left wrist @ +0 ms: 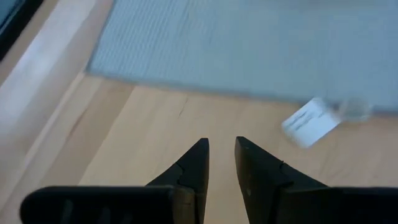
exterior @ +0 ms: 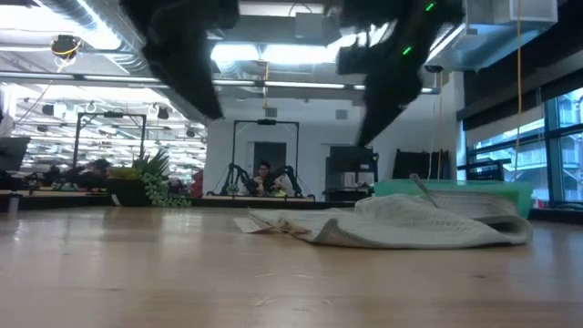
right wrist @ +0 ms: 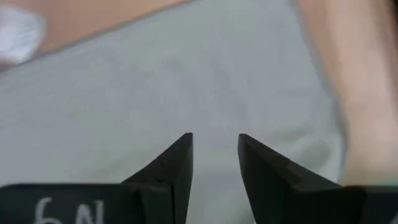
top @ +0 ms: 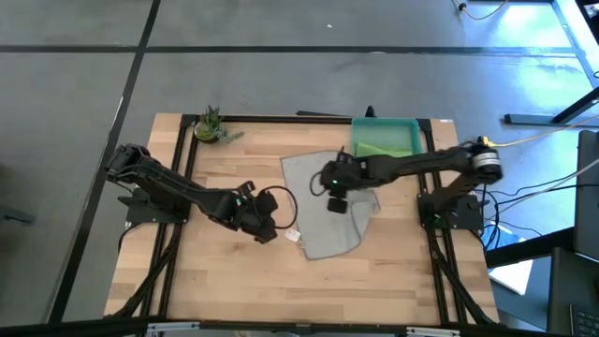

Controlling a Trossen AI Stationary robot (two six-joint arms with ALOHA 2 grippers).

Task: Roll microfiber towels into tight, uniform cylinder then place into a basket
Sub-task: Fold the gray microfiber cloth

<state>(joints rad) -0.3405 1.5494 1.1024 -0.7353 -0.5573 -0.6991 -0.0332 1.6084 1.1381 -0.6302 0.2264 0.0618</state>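
The light grey towel [top: 328, 211] lies crumpled and partly flat on the table's middle; it also shows in the low view [exterior: 419, 223]. The lime green towel [top: 382, 142] lies in the teal basket [top: 416, 126] at the far edge. My left gripper [top: 267, 229] hovers over bare wood by the grey towel's left edge [left wrist: 186, 87], its fingers slightly apart [left wrist: 222, 146] and empty. My right gripper [top: 335, 201] hovers over the grey towel's middle [right wrist: 186, 81], open [right wrist: 215, 140] and empty.
A small potted plant [top: 211, 126] stands at the far left corner. A white label [left wrist: 309, 121] sticks out from the grey towel's near left edge. Bare wood lies along the table's near side [top: 281, 281].
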